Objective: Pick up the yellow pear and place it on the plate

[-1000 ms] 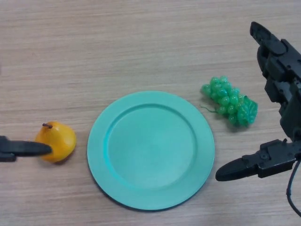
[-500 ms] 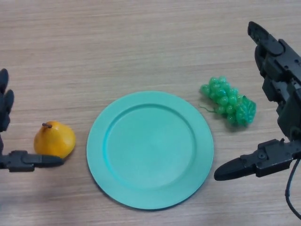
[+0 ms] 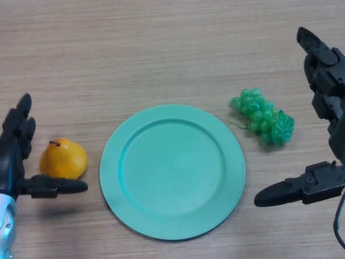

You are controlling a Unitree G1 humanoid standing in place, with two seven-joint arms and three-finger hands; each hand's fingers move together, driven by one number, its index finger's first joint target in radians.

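Note:
The yellow pear (image 3: 63, 158) lies on the table left of the teal plate (image 3: 172, 170), its stem pointing up and left. My left hand (image 3: 16, 156) is open around it: the straight fingers rise at the pear's left and the thumb (image 3: 56, 186) reaches under its near side. The plate has nothing on it. At the right edge my right hand (image 3: 323, 108) hangs open, away from the pear, with its thumb (image 3: 294, 190) stretched toward the plate.
A bunch of green grapes (image 3: 262, 122) rests on the wooden table right of the plate, between the plate and my right hand.
My left hand has come further into view from the left, its fingers now beside the pear and its thumb extended beneath it. The right hand has drifted slightly right. The pear has not moved.

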